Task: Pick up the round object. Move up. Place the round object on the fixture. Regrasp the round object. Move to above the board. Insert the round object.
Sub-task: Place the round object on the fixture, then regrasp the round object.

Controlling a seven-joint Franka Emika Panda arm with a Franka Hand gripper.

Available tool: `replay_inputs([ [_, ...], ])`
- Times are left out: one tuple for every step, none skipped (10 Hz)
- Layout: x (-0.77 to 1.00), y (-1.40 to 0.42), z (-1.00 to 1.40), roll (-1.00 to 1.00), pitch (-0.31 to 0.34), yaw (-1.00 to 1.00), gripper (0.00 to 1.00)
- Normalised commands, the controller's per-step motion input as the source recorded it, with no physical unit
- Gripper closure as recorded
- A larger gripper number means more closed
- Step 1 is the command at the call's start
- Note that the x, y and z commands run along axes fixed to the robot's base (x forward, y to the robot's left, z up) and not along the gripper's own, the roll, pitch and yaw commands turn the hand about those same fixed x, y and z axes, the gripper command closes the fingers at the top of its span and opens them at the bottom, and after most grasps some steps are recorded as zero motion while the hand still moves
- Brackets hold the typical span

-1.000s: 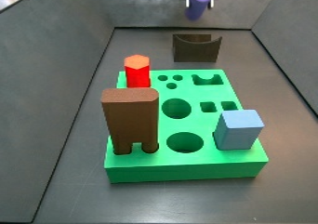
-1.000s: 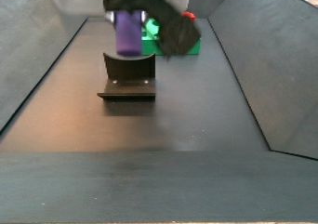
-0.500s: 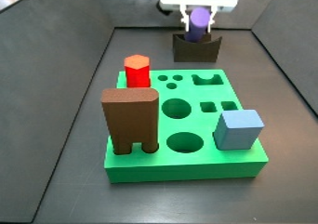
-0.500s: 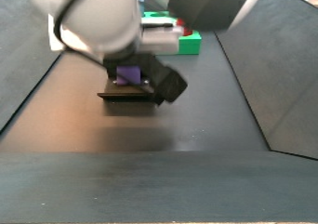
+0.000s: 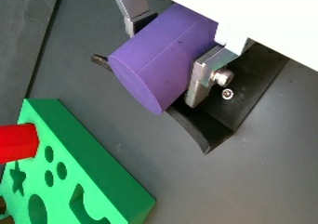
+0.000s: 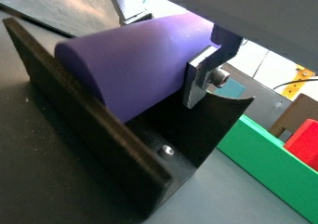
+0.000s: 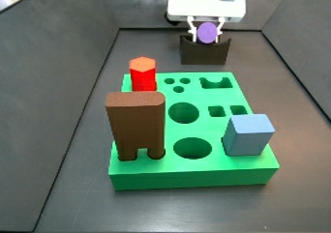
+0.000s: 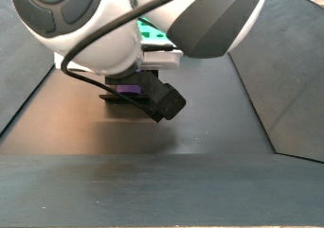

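Dark floor, fixture (image 7: 204, 51) beyond the board (image 7: 195, 169).
We see the gripper (image 7: 206, 29) over the fixture, fingers (image 5: 211, 73) clamped on the round object (image 5: 165, 57) (lying in the notch).

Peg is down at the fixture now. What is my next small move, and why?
Probably just open. The gripper is shut on the purple peg, which lies crosswise at the fixture notch; whether it is fully seated cannot be told.
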Motion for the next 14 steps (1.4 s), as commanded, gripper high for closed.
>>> replay_inputs([
  [0.07, 0.05, -0.18, -0.11, -0.055, -0.03, 1.0],
  [0.0, -0.5, -0.17, 0.0, 0.0, 0.0, 1.0],
  [0.0, 0.0, 0.0, 0.0, 0.0, 0.0, 0.0],
  [0.0, 0.0, 1.0, -0.03, -0.053, 0.03, 0.0],
  [-0.01, 0.0, 1.0, -0.03, -0.047, 0.04, 0.0],
  [-0.03, 0.0, 1.0, -0.01, -0.031, 0.05, 0.0],
  [-0.04, 0.0, 1.0, 0.01, -0.015, 0.06, 0.0],
  [-0.05, 0.0, 1.0, 0.03, 0.01, 0.06, 0.0],
  [-0.05, 0.0, 0.88, 0.03, 0.031, 0.05, 0.0],
  [-0.04, 0.0, 0.7, 0.04, 0.053, 0.04, 0.0],
  [-0.03, 0.01, 0.52, 0.04, 0.073, 0.03, 0.0],
  [-0.03, 0.01, 0.34, 0.04, 0.09, 0.02, 0.0],
  [-0.12, -0.83, 0.97, 1.0, 0.089, 0.03, 0.0],
  [-0.11, -0.81, 0.83, 1.0, 0.087, 0.03, 0.0],
])
